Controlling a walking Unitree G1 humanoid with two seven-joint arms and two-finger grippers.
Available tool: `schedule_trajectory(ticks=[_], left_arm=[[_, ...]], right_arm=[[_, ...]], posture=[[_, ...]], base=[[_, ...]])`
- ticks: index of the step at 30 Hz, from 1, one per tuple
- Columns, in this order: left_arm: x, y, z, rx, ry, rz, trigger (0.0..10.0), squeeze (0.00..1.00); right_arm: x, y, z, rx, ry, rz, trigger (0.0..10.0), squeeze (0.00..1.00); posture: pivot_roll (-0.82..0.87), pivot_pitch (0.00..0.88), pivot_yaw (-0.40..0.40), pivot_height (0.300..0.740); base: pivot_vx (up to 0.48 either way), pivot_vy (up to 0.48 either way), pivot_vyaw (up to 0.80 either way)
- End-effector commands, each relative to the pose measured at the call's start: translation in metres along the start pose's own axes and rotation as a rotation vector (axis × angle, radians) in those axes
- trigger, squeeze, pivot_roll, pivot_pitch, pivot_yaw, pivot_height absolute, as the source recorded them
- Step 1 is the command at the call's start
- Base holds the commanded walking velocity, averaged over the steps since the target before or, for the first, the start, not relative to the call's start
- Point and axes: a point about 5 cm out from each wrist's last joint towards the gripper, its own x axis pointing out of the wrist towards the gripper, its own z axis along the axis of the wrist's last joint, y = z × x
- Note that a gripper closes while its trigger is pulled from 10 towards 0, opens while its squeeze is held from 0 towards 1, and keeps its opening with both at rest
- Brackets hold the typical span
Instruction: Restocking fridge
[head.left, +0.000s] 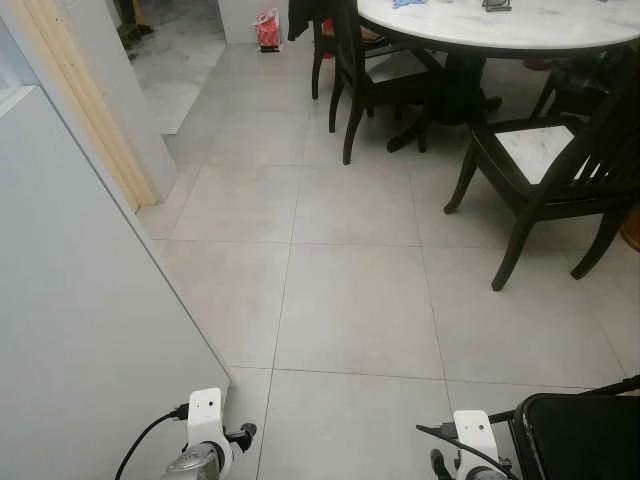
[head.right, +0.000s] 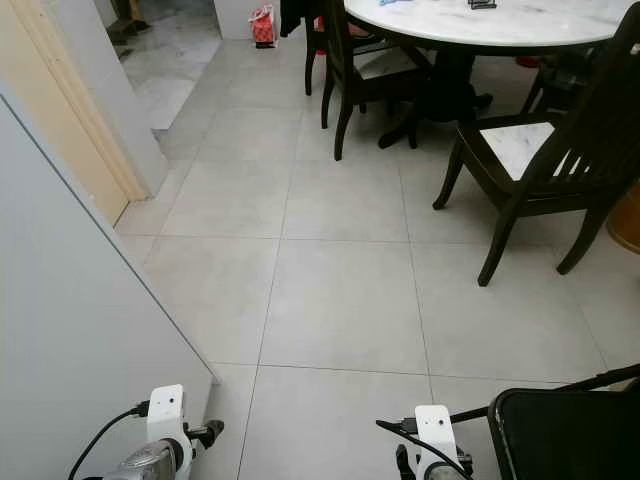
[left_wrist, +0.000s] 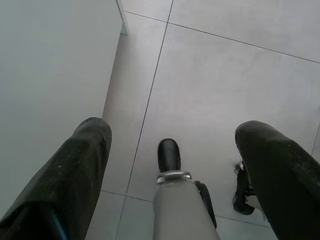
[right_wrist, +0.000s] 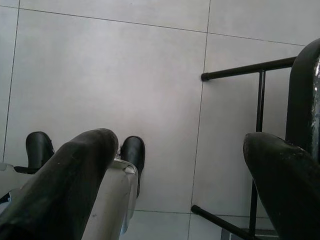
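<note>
Pale grey tiled floor (head.left: 350, 300) spreads below both grippers; a white fridge door panel (head.left: 80, 330) stands beside the left gripper (left_wrist: 172, 150), fingers spread. The right gripper (right_wrist: 180, 170), fingers spread, hangs beside a black metal-framed stool (head.left: 580, 435).

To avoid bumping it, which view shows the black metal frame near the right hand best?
The right wrist view: the frame shows its thin bars over the floor. The eye views show its black top at the lower right corner.

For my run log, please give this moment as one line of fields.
scene: tiled floor, round table, dark chairs ahead | left gripper: open, empty, beside white panel | right gripper: open, empty, near black stool
</note>
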Motion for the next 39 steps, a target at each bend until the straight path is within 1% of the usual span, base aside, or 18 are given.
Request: schedule_trajectory(ticks=[1,28,29,32,39], left_arm=[[-0.003,0.007,-0.022,0.204,0.134,0.014,10.0,0.00],[-0.003,0.007,-0.022,0.204,0.134,0.014,10.0,0.00],[-0.003,0.006,-0.022,0.199,0.135,0.010,10.0,0.00],[-0.003,0.011,-0.019,0.185,0.137,0.010,10.0,0.00],[-0.003,0.012,-0.019,0.193,0.137,0.014,10.0,0.00]], right_arm=[[-0.009,-0.042,-0.027,0.341,0.026,-0.028,10.0,0.00],[-0.009,-0.042,-0.027,0.341,0.026,-0.028,10.0,0.00],[-0.008,-0.042,-0.027,0.328,0.029,-0.027,10.0,0.00],[-0.006,-0.048,-0.009,0.307,-0.010,-0.033,10.0,0.00],[-0.006,-0.047,-0.009,0.315,-0.008,-0.020,10.0,0.00]], posture=[[-0.13,0.000,0.086,0.740],[-0.13,0.000,0.086,0.740],[-0.13,0.000,0.088,0.740],[-0.13,0.000,0.085,0.740],[-0.13,0.000,0.089,0.740]], base=[[0.000,0.000,0.00],[0.000,0.000,0.00],[0.000,0.000,0.00],[0.000,0.000,0.00],[0.000,0.000,0.00]])
